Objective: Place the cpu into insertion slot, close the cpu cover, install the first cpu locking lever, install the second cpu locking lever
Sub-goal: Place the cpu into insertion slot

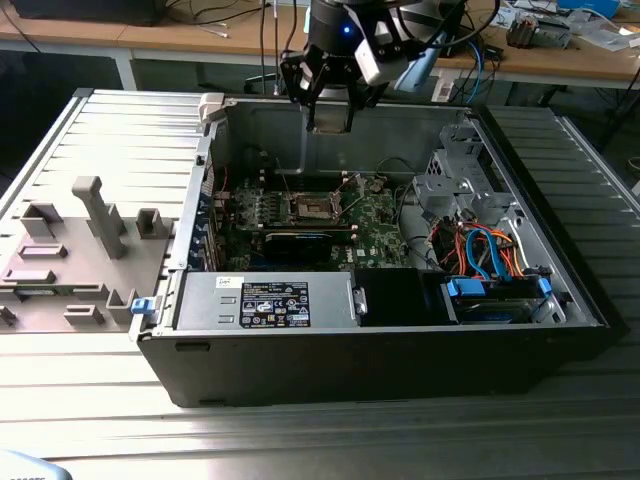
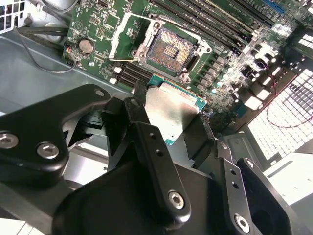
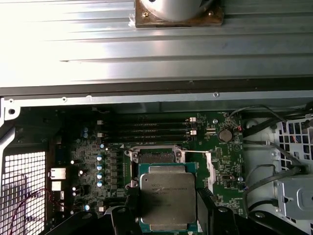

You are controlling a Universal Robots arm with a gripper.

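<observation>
My gripper hangs high over the open computer case, above its rear wall. It is shut on the cpu, a flat square chip with a silvery metal top, pinched by two opposite edges between the black fingers. The first wrist view has the cpu overlapping the near part of the insertion slot. The insertion slot is a dark square socket with a silver rim on the green motherboard, uncovered and empty. The cpu cover stands swung open beside the slot.
Long black memory slots run beside the socket. A power supply fills the case's front, and a drive cage with orange and blue cables sits at the exterior view's right. A grey fixture tray lies outside at the left.
</observation>
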